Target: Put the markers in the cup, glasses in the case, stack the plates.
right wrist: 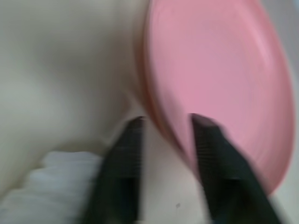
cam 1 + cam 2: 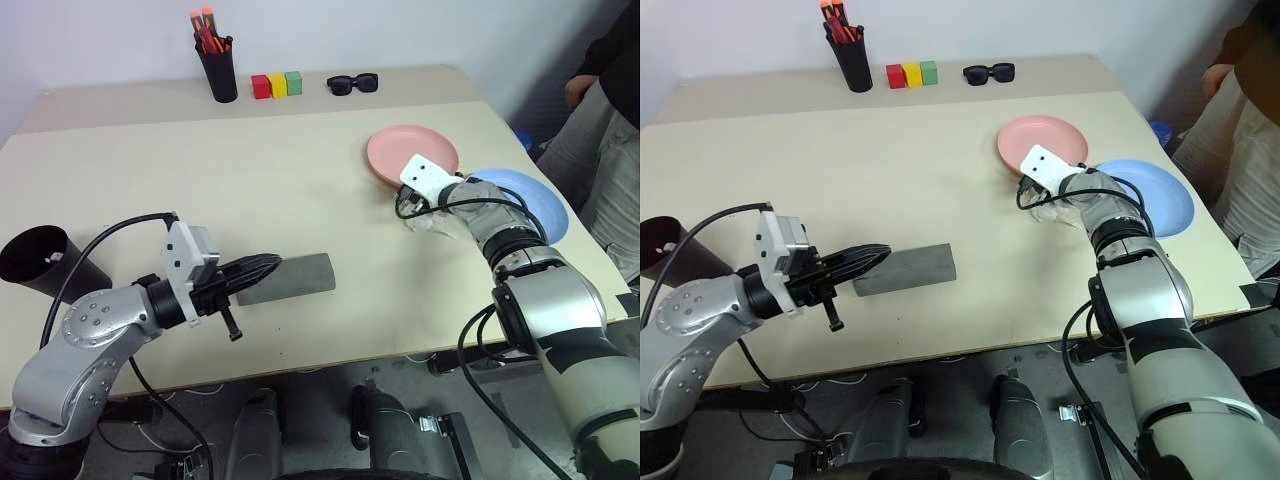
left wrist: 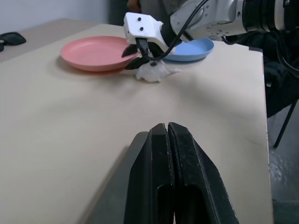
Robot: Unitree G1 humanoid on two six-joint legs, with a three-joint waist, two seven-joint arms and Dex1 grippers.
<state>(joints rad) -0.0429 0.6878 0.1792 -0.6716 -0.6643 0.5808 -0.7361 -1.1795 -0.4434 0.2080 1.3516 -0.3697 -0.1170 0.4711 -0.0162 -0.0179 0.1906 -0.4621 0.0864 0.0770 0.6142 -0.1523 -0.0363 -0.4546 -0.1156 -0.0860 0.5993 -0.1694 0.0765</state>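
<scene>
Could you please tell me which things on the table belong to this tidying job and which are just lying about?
Job: cup, case, pink plate, blue plate.
Lying about: pen holder, blocks, sunglasses, crumpled clear plastic.

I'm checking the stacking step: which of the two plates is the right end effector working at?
The pink plate: the right end effector has its fingers either side of that plate's rim, while the blue plate lies apart.
</scene>
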